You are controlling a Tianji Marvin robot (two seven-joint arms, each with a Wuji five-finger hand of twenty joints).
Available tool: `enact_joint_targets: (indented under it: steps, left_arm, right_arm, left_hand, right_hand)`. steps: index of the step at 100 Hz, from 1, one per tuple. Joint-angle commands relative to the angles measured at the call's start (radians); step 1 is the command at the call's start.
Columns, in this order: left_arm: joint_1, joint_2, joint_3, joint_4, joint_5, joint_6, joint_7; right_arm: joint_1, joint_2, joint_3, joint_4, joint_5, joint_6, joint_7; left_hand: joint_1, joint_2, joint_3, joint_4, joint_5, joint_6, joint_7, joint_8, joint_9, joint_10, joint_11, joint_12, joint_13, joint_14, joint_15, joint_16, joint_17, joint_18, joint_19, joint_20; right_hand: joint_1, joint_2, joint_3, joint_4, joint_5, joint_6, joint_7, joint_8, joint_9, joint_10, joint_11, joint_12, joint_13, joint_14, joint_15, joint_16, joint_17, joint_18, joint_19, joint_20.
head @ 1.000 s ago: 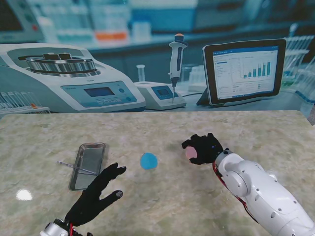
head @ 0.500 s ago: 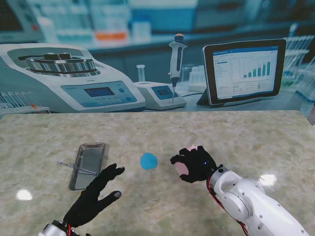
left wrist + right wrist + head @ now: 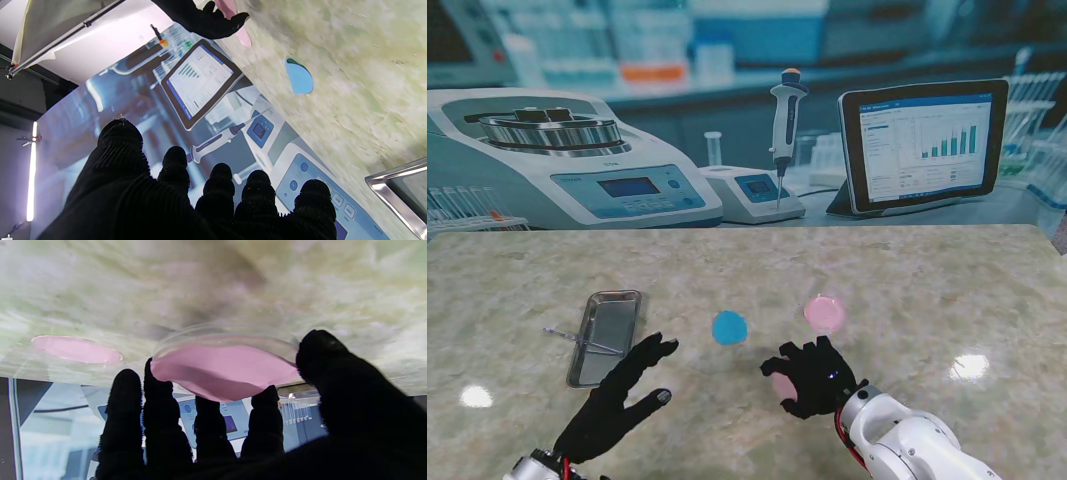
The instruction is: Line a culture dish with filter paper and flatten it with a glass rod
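Fingers [image 3: 317, 353] of my right hand [image 3: 812, 378] pinch a clear culture dish [image 3: 227, 370] with pink in it, lifted off the bench [image 3: 927, 290]. Another pink disc [image 3: 824, 313] lies just beyond, farther from me. My left hand [image 3: 622, 395] hovers spread, holding nothing, near the steel tray [image 3: 605, 337]. Between lies a blue disc [image 3: 728, 327]. No writing is legible.

no legible txt; tablet [image 3: 924, 147] chart & centrifuge [image 3: 567, 160] display too blurry to read.

Stand view high over table [image 3: 927, 290], wrist views inverted, close, sharing it
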Motion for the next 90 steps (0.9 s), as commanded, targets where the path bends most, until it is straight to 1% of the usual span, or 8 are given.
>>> enact_joint_targets:
  steps: [1,5,58,66,74,90]
  left_arm:
    - [0.008,-0.002,-0.001,0.000,-0.004,-0.003,-0.004]
    - [0.008,-0.002,-0.001,0.001,-0.004,-0.003,-0.004]
    - [0.004,-0.002,0.002,0.008,-0.007,-0.001,-0.002]
    - [0.003,-0.002,0.003,0.009,-0.007,-0.002,-0.003]
    - [0.003,-0.002,0.003,0.010,-0.008,-0.001,-0.003]
    - [0.004,-0.003,0.002,0.010,-0.011,0.001,-0.003]
  right_arm:
    - [-0.016,0.003,-0.015,-0.005,0.000,-0.009,0.003]
    - [-0.017,0.004,-0.020,-0.004,-0.007,-0.010,0.004]
    - [-0.013,0.019,-0.093,0.016,-0.059,-0.034,-0.011]
    - [-0.013,0.021,-0.097,0.015,-0.067,-0.041,-0.006]
    - [-0.011,0.022,-0.100,0.015,-0.067,-0.048,0.001]
    - [-0.007,0.022,-0.107,0.015,-0.062,-0.045,0.010]
  left_hand:
    - [0.011,0.026,-0.019,0.009,0.008,-0.012,0.011,0.009,-0.010,-0.018,0.007,0.037,-0.027,0.001,0.005,0.013,-0.005,-0.006,-0.033,0.010]
    - [0.011,0.026,-0.019,0.009,0.009,-0.013,0.011,0.009,-0.010,-0.019,0.007,0.037,-0.026,0.000,0.005,0.013,-0.005,-0.006,-0.033,0.010]
    - [0.011,0.026,-0.019,0.009,0.009,-0.014,0.011,0.009,-0.010,-0.019,0.007,0.037,-0.026,-0.001,0.005,0.012,-0.006,-0.006,-0.034,0.010]
    - [0.012,0.026,-0.019,0.009,0.009,-0.013,0.011,0.009,-0.010,-0.018,0.007,0.037,-0.027,0.001,0.005,0.012,-0.006,-0.006,-0.034,0.009]
    - [0.011,0.027,-0.019,0.009,0.009,-0.013,0.011,0.009,-0.010,-0.019,0.007,0.037,-0.026,-0.001,0.005,0.012,-0.005,-0.007,-0.034,0.009]
    - [0.010,0.026,-0.020,0.008,0.009,-0.014,0.011,0.009,-0.010,-0.020,0.007,0.037,-0.026,-0.001,0.005,0.012,-0.005,-0.006,-0.034,0.009]
  right_hand:
    - [0.088,0.059,0.071,0.032,0.028,0.027,0.048,-0.004,0.027,-0.016,0.056,0.035,0.047,-0.075,0.079,0.040,-0.017,-0.011,0.036,0.025]
    - [0.088,0.060,0.069,0.031,0.014,0.027,0.041,-0.005,0.025,-0.017,0.056,0.036,0.046,-0.076,0.079,0.040,-0.017,-0.012,0.036,0.026]
    - [0.076,0.055,0.059,0.031,0.004,0.017,0.017,0.001,0.000,-0.020,0.048,0.036,0.022,-0.069,0.064,0.039,-0.036,-0.012,0.019,0.031]
    - [0.072,0.055,0.055,0.031,-0.004,0.012,0.008,0.002,-0.012,-0.024,0.032,0.028,0.008,-0.064,0.036,0.027,-0.043,-0.011,0.008,0.028]
    - [0.066,0.059,0.047,0.031,-0.012,0.009,-0.009,0.002,-0.024,-0.026,0.006,0.009,-0.026,-0.038,-0.026,-0.001,-0.057,-0.003,-0.013,0.021]
    - [0.061,0.063,0.038,0.031,-0.025,0.004,-0.020,0.002,-0.053,-0.023,-0.005,0.001,-0.077,-0.021,-0.077,-0.023,-0.078,0.001,-0.031,0.016]
